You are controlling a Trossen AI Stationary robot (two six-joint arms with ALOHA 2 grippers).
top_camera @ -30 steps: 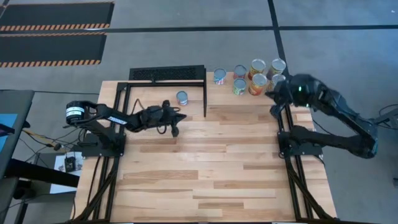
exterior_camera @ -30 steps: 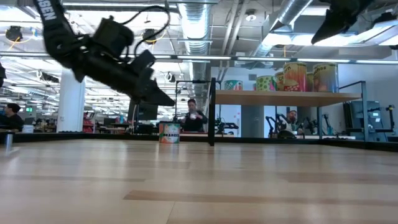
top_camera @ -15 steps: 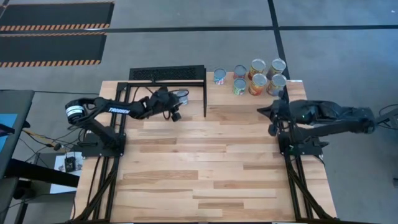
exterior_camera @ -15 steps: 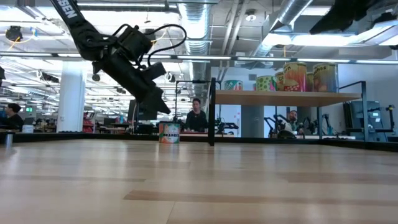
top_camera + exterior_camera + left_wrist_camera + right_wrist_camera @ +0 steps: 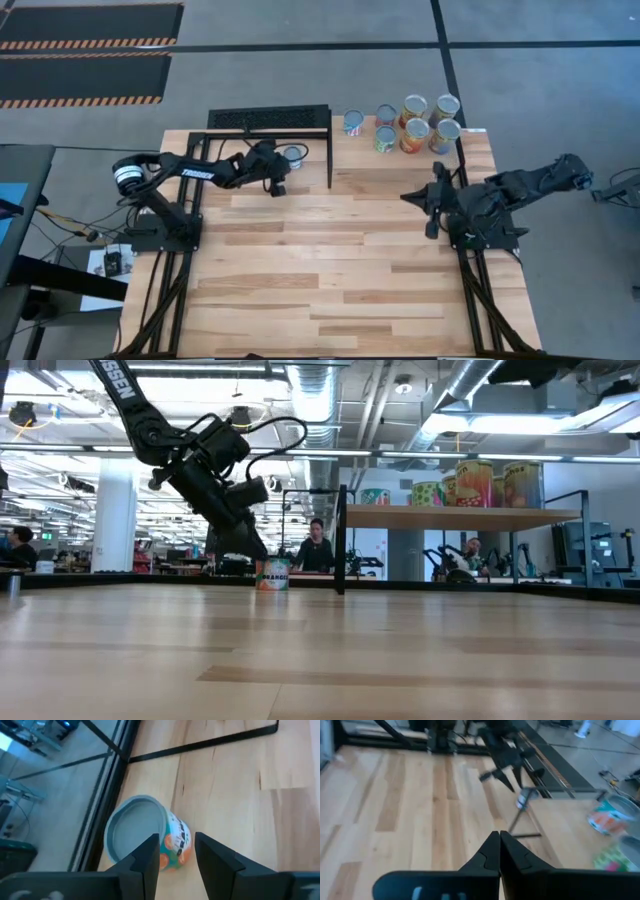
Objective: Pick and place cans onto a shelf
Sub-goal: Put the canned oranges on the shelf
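One can (image 5: 145, 837), with a grey top and an orange and green label, stands upright on the table (image 5: 330, 270) near the far edge, beside the black frame. My left gripper (image 5: 177, 852) hangs open just above and beside it (image 5: 250, 545), tipped down, its fingers clear of the can. Several more cans (image 5: 413, 122) stand on the wooden shelf (image 5: 500, 517) at the far right. My right gripper (image 5: 418, 200) is shut with nothing in it, in front of the shelf over the table's right half.
A black frame with a mesh top (image 5: 270, 119) stands at the far edge, and its upright post (image 5: 341, 540) rises right of the lone can. The table's middle and near part is bare wood. People (image 5: 316, 545) show in the room behind.
My left gripper has gone toward the far edge and down to the lone can, tipping more steeply. My right gripper has drawn back from the shelf's cans toward the near edge and a little left. The cans have not moved.
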